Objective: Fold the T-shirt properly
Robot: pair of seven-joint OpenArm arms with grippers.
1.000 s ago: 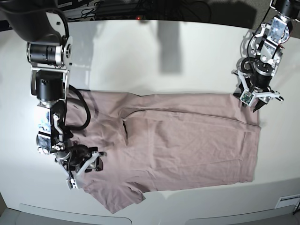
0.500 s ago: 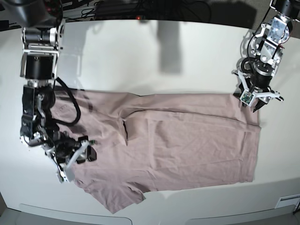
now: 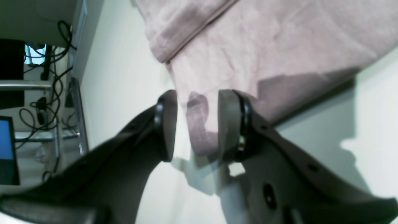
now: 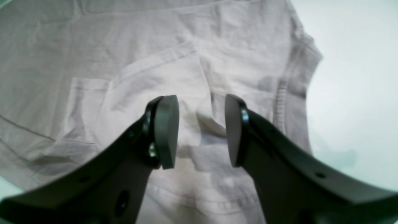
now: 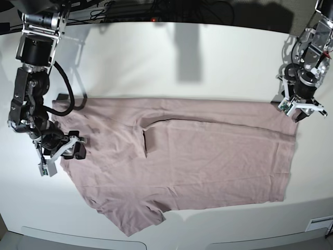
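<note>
While the T-shirt [image 5: 182, 166] lies on the table [image 5: 156, 62], its corner sits between the left end effector's [image 3: 196, 124] parted jaws; the right end effector [image 4: 201, 130], jaws apart, hovers over its collar end.

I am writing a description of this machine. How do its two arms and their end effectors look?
Both arms are black and silver metal with looped black cables. Right end effector and left end effector: two dark curved fingers with flat grey-brown pads, small screws beside them, white brackets in the base view.
</note>
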